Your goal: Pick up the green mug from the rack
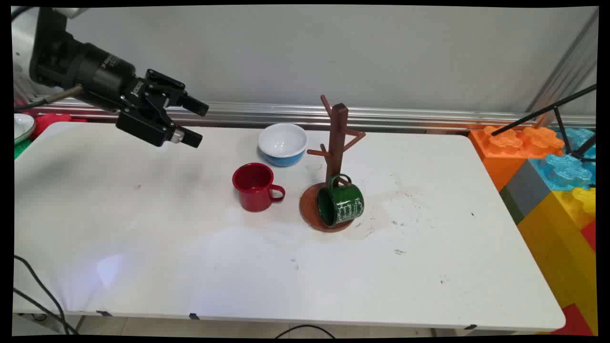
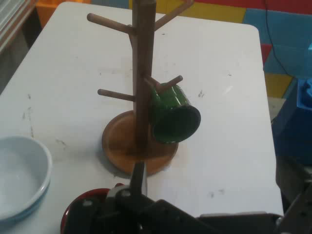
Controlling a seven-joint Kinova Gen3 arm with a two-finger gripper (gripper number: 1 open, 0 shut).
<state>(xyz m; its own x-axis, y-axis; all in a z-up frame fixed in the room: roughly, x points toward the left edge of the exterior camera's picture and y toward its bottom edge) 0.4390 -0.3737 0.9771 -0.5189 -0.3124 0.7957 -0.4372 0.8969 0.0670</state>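
Hovering above the far left part of the white table (image 1: 143,247), the black gripper (image 1: 194,123) points toward the middle of the tabletop with its two fingers spread apart and nothing between them. It touches nothing; the red mug (image 1: 255,186) is the closest thing to it, yet still well apart, standing upright with its handle turned to the picture's right in the main view. Just behind the mug sits a blue bowl with a white inside (image 1: 282,143), near the table's far edge. Beside the mug stands a brown wooden mug tree (image 1: 337,143) on a round base. A green mug (image 1: 341,205) hangs from one of its low pegs by the handle, tipped on its side, its mouth facing the table's near left in the main view and its body over the base's near rim. In the hand view the tree (image 2: 142,87) stands at the centre with the green mug (image 2: 171,114) on its right, the bowl (image 2: 22,178) at lower left, and the red mug's rim (image 2: 80,207) at the bottom edge.

Bare tabletop stretches wide along the near side and the whole left half under the gripper. The right end is open too, marked with dark scuffs. Off the right edge stand large coloured blocks (image 1: 548,176).
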